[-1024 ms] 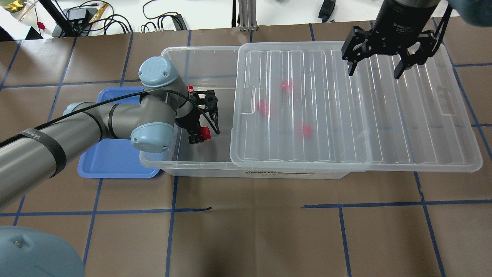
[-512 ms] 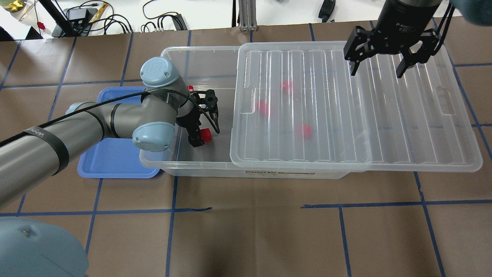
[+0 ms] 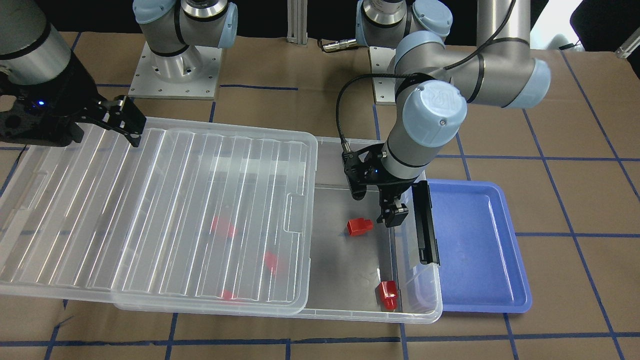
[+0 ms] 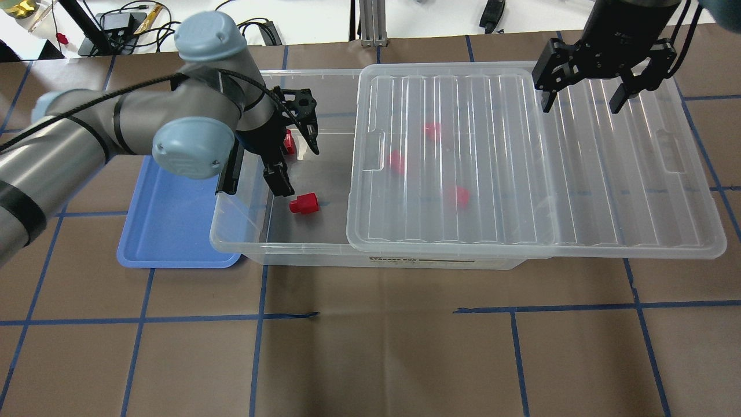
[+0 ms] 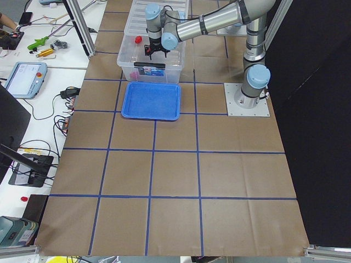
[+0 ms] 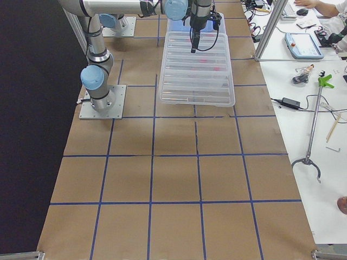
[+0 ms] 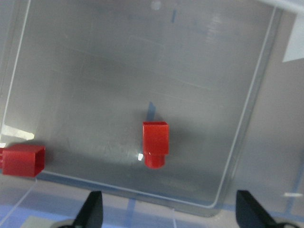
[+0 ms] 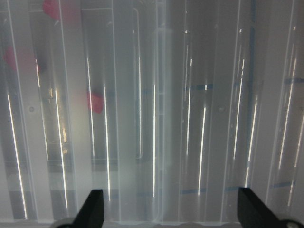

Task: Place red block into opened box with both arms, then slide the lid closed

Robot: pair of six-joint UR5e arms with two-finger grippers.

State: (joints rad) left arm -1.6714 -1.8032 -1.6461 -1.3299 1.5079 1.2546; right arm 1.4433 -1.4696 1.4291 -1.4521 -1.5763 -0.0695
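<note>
One red block [image 4: 303, 204] lies on the floor of the clear box [image 4: 243, 249], in its uncovered end. My left gripper [image 4: 300, 168] hangs open just above it, holding nothing. In the left wrist view that same red block [image 7: 156, 142] lies between the spread fingertips [image 7: 93, 209]. A second red block [image 3: 388, 295] rests in the box's corner. The ribbed clear lid [image 4: 521, 162] covers most of the box and overhangs its other end, and three more red blocks [image 4: 459, 197] show through it. My right gripper [image 4: 581, 107] is open over the lid's far edge.
A blue tray [image 4: 168, 231] lies against the box's short end, beside the black latch bar [image 3: 425, 220]. Cables and gear sit past the table's far edge. In the exterior right view, a person's hand shows at a side bench.
My left gripper has opened and let go of the red block, which now lies on the box floor. The left arm has lifted. The right gripper shifted slightly right.
</note>
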